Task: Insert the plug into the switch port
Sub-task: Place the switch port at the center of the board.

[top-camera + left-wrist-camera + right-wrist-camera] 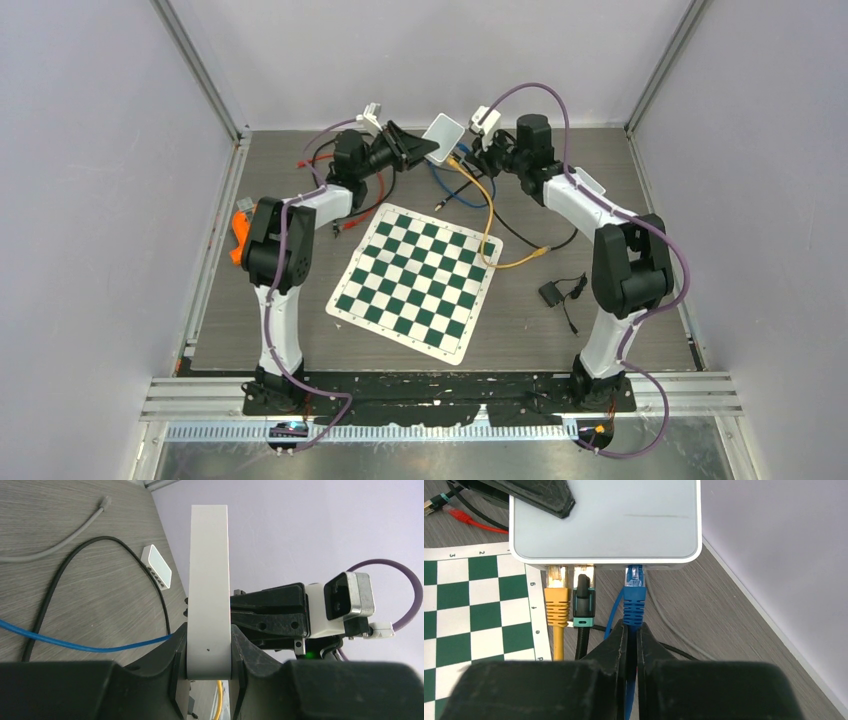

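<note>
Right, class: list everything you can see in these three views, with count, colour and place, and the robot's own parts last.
switch: one, white, held above the table
blue cable: one, blue, plugged into the switch
yellow cable: one, yellow, plugged in, leftmost
black cables: two, black with teal boots, one plugged in between them, one loose at the left
second switch: one, white, lying on the table
grey cable: one, grey, loose on the table
red cable: one, red, behind the mat
chessboard mat: one, green and white, mid-table
power adapter: one, black, right of the mat
orange object: one, left edge, partly hidden
left gripper: black, shut on the switch
right gripper: black, shut on the blue cable
</note>
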`<state>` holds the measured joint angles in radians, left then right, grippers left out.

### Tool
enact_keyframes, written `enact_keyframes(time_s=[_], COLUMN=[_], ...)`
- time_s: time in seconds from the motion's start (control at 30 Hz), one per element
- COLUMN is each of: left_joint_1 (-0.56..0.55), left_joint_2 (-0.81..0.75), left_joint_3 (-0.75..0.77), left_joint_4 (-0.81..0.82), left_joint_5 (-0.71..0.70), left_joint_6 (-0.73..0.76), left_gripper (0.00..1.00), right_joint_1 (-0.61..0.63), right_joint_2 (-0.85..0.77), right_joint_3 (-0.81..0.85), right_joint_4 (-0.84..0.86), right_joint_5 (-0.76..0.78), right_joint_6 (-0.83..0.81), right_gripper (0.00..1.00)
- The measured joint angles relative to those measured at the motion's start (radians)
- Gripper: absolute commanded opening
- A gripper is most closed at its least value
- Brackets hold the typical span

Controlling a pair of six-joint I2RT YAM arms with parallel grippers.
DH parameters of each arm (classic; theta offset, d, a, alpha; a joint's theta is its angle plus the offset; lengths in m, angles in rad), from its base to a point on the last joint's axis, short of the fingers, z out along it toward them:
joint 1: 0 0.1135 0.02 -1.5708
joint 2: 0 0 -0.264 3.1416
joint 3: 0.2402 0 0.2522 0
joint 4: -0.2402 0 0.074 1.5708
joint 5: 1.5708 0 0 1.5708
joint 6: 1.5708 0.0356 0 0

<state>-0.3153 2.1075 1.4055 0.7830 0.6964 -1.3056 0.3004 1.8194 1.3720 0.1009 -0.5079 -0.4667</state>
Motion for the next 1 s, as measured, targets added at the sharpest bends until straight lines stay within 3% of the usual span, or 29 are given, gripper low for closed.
enact_keyframes(time_s=[0.23,0.3,0.37,0.47,0.57,0.83,1.0], left_joint_1=[-0.021,-0.022,-0.022,-0.028,-0.042,-0.056,-0.056], left_joint_2=[0.018,0.019,0.019,0.024,0.05,0.257,0.365], left_joint_3=[0.002,0.003,0.011,0.035,0.055,0.316,0.507], left_joint_4=[-0.014,-0.028,-0.053,-0.087,-0.095,-0.234,-0.355], left_joint_5=[-0.044,-0.055,-0.063,-0.075,-0.087,-0.136,-0.163], left_joint_6=[0.027,0.038,0.055,0.072,0.075,0.09,0.122], left_gripper=[0.0,0.0,0.0,0.0,0.0,0.01,0.19], right_joint_1=[-0.049,-0.051,-0.053,-0.054,-0.069,-0.117,-0.116], right_joint_2=[0.078,0.092,0.096,0.094,0.051,-0.191,-0.301], right_joint_3=[0.031,0.038,0.039,0.036,-0.013,-0.121,-0.121], right_joint_4=[0.04,0.051,0.056,0.08,0.124,0.039,-0.083], right_joint_5=[-0.116,-0.119,-0.114,-0.095,-0.071,0.1,0.252], right_joint_6=[-0.006,-0.007,-0.008,-0.005,0.003,0.084,0.208], right_gripper=[0.05,0.13,0.27,0.59,0.73,0.75,0.75])
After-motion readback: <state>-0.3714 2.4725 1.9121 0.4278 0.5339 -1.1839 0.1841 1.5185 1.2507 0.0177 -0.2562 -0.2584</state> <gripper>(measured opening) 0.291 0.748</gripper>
